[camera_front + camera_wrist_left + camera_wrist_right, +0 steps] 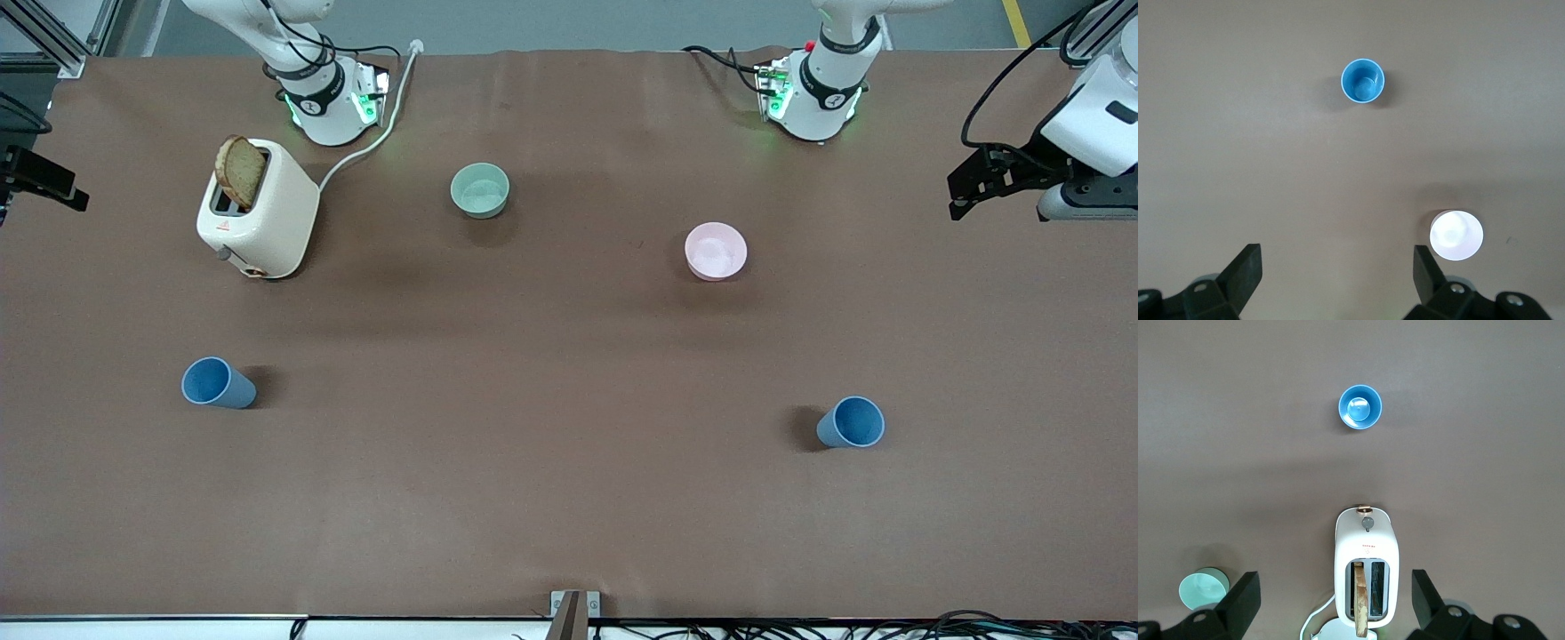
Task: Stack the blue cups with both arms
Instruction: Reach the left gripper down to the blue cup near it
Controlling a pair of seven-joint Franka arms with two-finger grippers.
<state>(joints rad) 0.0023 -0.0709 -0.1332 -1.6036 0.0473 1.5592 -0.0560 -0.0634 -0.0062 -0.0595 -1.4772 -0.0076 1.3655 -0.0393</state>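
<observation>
Two blue cups stand upright and apart on the brown table. One cup [218,383] is toward the right arm's end and shows in the right wrist view [1360,407]. The other cup [852,422] is toward the left arm's end and shows in the left wrist view [1363,81]. My left gripper [962,188] [1338,257] is open and empty, high over the table beside the pink bowl. My right gripper [44,178] [1335,580] is open and empty, high over the toaster, mostly cut off in the front view.
A cream toaster [258,213] [1366,567] with a bread slice [240,171] stands near the right arm's base, its white cable running back. A pale green bowl [480,189] [1203,589] and a pink bowl [716,251] [1457,235] sit farther from the front camera than the cups.
</observation>
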